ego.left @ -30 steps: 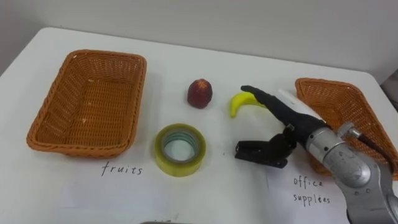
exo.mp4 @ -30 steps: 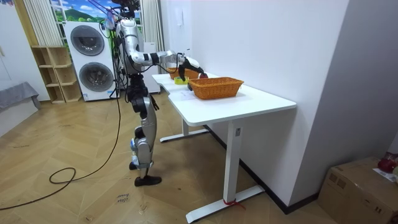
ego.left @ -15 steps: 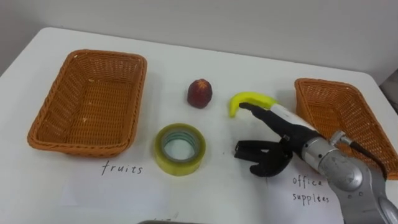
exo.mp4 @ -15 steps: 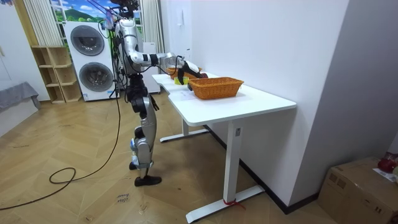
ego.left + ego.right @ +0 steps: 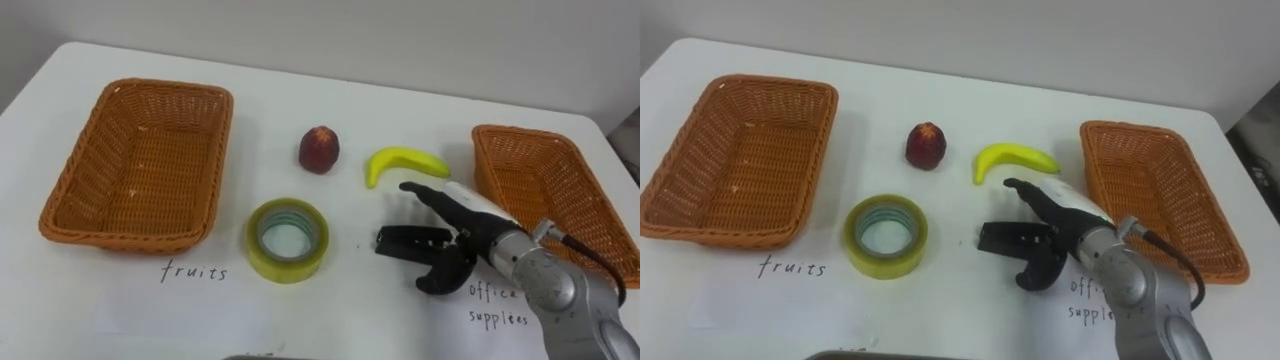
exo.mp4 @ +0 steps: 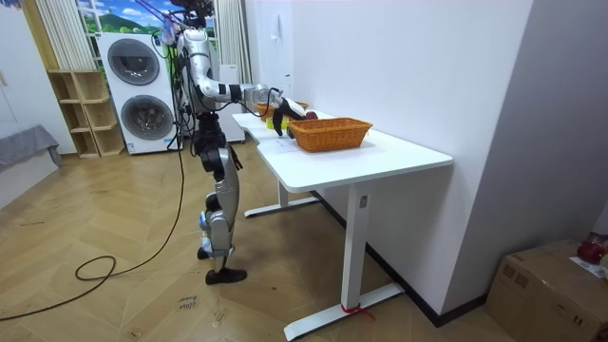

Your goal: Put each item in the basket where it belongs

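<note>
Wicker baskets are sitting at either end of the white table [image 5: 270, 100]: one on the left [image 5: 75, 185], one on the right [image 5: 560, 190]. The right hand [image 5: 470, 225] is hovering open with its fingers spread. A black item [image 5: 400, 241] is lying between fingers and thumb; I cannot tell if they are touching it. The banana [image 5: 400, 162] is lying just beyond the fingertips. The red fruit [image 5: 319, 149] and the tape [image 5: 288, 240] are lying further left.

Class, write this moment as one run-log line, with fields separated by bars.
right hand open over black office item | banana, red fruit, tape roll on table | fruits basket, office-supplies basket empty
</note>
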{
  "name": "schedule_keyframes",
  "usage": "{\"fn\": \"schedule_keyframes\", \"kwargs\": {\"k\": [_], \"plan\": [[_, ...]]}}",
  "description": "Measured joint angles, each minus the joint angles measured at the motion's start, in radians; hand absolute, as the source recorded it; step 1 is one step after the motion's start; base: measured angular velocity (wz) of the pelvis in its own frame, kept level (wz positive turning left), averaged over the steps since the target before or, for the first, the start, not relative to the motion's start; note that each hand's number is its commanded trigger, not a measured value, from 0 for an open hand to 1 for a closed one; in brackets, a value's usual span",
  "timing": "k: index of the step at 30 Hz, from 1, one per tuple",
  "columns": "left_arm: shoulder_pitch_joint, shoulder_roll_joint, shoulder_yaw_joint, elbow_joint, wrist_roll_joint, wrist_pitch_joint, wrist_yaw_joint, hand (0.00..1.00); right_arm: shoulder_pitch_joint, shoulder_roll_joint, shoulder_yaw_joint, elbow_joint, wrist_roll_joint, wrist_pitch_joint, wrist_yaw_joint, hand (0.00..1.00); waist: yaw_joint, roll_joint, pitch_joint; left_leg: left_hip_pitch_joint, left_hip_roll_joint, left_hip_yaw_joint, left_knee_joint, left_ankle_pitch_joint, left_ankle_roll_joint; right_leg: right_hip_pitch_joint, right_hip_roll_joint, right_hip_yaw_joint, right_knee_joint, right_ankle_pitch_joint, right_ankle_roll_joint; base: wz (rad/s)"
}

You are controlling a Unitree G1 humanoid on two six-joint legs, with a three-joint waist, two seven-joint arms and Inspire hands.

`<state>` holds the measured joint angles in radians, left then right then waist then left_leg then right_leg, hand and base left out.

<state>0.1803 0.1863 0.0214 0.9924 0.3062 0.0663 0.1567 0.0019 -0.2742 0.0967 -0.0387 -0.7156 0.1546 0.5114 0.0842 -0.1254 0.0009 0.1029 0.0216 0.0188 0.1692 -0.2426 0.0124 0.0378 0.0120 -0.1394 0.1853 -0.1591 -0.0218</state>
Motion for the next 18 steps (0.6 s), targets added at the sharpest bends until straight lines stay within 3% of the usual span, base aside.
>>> {"fn": "schedule_keyframes", "kwargs": {"k": [10, 18], "plan": [[-0.012, 0.0, -0.007, 0.0, 0.003, -0.002, 0.008, 0.0, 0.025, 0.007, 0.0, -0.002, -0.001, -0.004, -0.04, 0.0, 0.004, 0.009, 0.0037, -0.004, 0.0, 0.001, 0.002, 0.0, 0.0, -0.003, 0.0, 0.0, 0.001, 0.003, 0.0, 0.0], [-0.013, 0.0, -0.008, -0.023, 0.01, -0.001, 0.009, 0.0, 0.03, 0.029, 0.011, -0.03, -0.035, -0.001, -0.042, 0.0, 0.007, 0.025, 0.0011, -0.005, 0.002, 0.003, -0.006, 0.0, 0.0, -0.007, 0.006, 0.011, 0.001, 0.007, -0.002, 0.0]]}}
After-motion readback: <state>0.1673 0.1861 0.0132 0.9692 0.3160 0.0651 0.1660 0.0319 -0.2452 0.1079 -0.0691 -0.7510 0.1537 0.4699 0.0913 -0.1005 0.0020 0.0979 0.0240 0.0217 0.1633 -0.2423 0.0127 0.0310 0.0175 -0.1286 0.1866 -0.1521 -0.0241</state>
